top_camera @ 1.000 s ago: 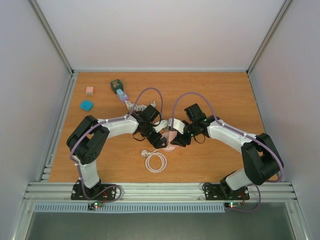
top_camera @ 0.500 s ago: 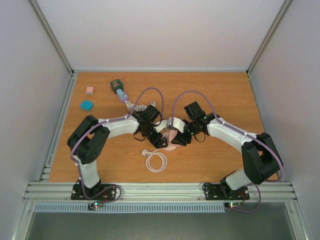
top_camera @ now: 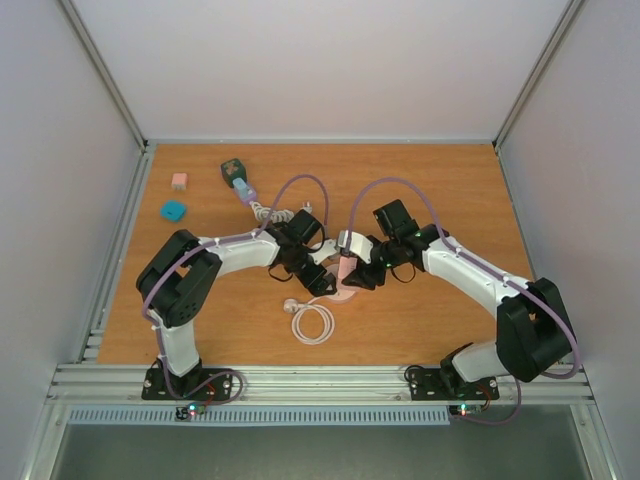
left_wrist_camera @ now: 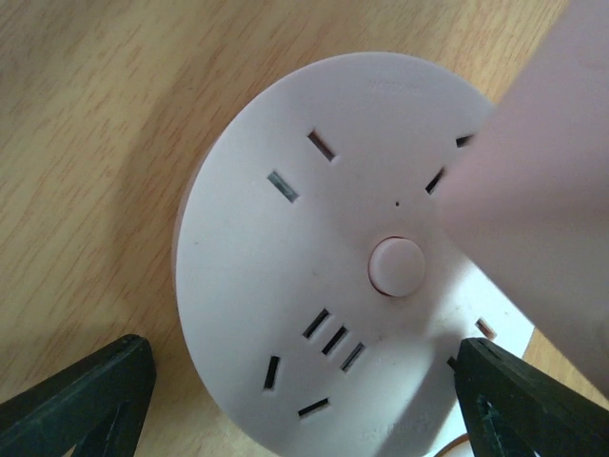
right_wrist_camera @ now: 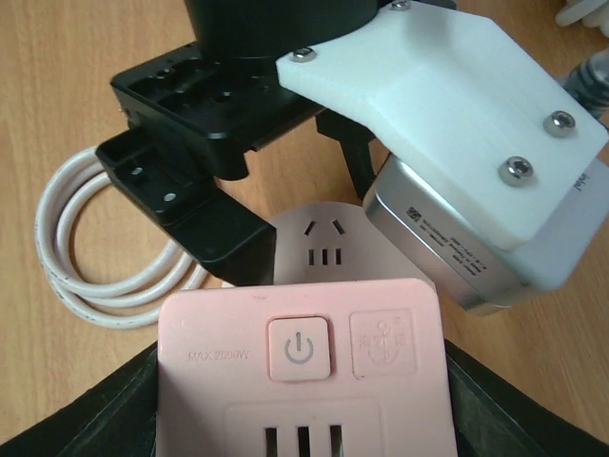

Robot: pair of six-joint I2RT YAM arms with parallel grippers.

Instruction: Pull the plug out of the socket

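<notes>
Plug [top_camera: 345,266], top view: a pink block standing at mid-tabletop [top_camera: 450,190] between the two arms, over the round socket [top_camera: 338,292]. The right hand [top_camera: 358,272] meets it from the right. The left hand [top_camera: 322,280] sits low at the socket from the left. A white cable [top_camera: 312,322] lies coiled just in front.

Left wrist view: the socket [left_wrist_camera: 314,257] face fills the frame, flat on the wood. The left hand is spread wide, with one finger [left_wrist_camera: 76,400] on each side of the disc. Wood shows between the left-side finger and the rim, and nothing is clamped. Judgement: it is stationed there to brace the socket so the socket does not lift with the plug. The plug is a pink blur at upper right.

Right wrist view: the right hand is partly closed on the plug's [right_wrist_camera: 300,357] two sides, power button facing the camera. That looks like a firm hold for pulling. Whether the pins are clear of the socket cannot be told.
</notes>
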